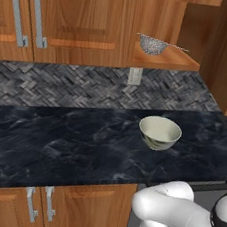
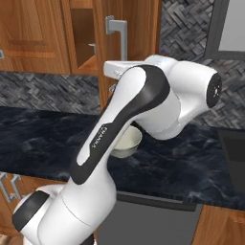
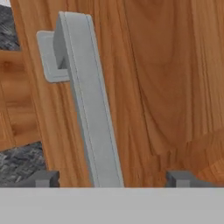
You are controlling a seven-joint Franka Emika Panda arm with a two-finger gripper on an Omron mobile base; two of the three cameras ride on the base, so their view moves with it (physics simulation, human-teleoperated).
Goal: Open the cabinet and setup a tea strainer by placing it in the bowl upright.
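Left base view: cabinet (image 1: 168, 36) open, tea strainer (image 1: 153, 45) on its shelf, bowl (image 1: 159, 132) on black marble counter (image 1: 57, 139), herringbone backsplash behind. Right base view: arm hides only an edge of the bowl. Hand view: gripper (image 3: 113, 178) jaws spread, straddling the bar handle (image 3: 89, 105); back straight off, then reach for the strainer.

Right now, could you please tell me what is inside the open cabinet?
The tea strainer sits on the cabinet's plain wood shelf, mesh basket upright. The upper part of the inside is cut off by the picture's edge, so anything higher cannot be seen.

One tea strainer (image 1: 153, 45), one bowl (image 1: 159, 132) (both unstacked), one cabinet (image 1: 165, 58).
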